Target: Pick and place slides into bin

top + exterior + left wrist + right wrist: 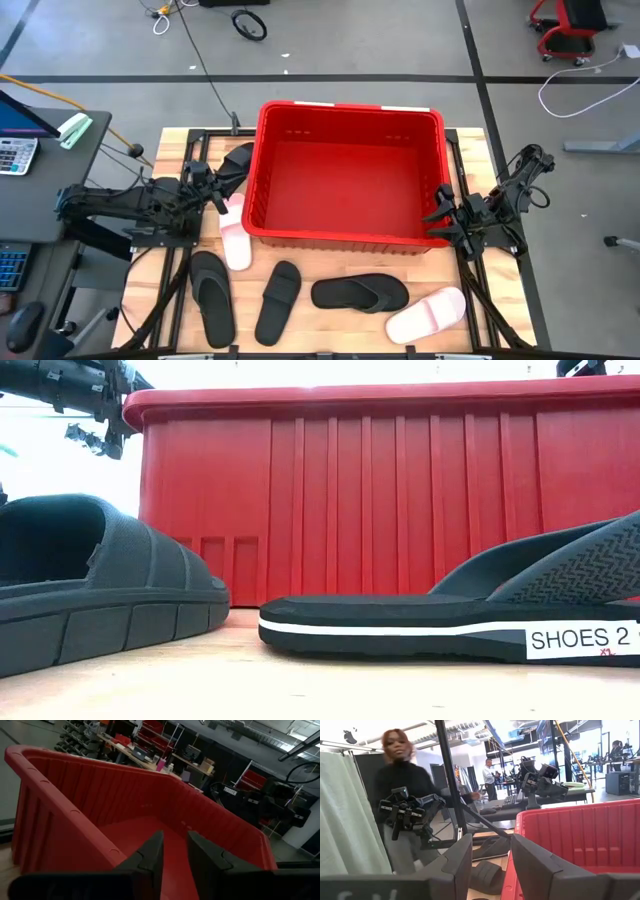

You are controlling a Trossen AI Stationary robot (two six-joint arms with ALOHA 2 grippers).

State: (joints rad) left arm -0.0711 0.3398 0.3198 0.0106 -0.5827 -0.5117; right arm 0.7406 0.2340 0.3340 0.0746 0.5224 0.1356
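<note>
Red ribbed bin (350,175), four black slides (212,297), two pale pink

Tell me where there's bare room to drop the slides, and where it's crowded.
The bin floor is bare wall to wall, the widest free patch. A bare strip of table runs between its front wall and the front row. It's crowded at the left wall, where a pink slide and a black slide lie by the left gripper.

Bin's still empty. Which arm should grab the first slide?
Probably left. The left gripper hovers at the red bin's left wall, right above a pale pink slide and beside a black one. The right gripper has the far pink slide and a black one beside it.
</note>
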